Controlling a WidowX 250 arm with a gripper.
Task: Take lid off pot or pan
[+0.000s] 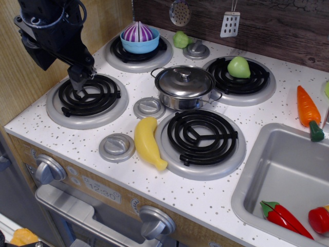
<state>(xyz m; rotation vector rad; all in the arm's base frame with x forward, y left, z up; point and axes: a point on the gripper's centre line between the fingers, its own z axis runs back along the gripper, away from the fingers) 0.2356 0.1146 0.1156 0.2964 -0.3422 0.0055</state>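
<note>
The shiny domed steel lid [184,80] with its small knob sits on the small steel pot [186,98], which stands in the middle of the toy stove between the burners, its wire loop handles showing at left and right. My gripper [79,87] hangs over the front left burner [88,98], well left of the pot. Its black fingers point down at the burner coil and look close together with nothing between them.
A yellow banana [148,142] lies in front of the pot. A light blue bowl [139,42] with a purple-striped item sits on the back left burner. Flat grey ridged discs [149,107] lie nearby. A green pear [238,67], carrot [308,110] and sink [280,170] are on the right.
</note>
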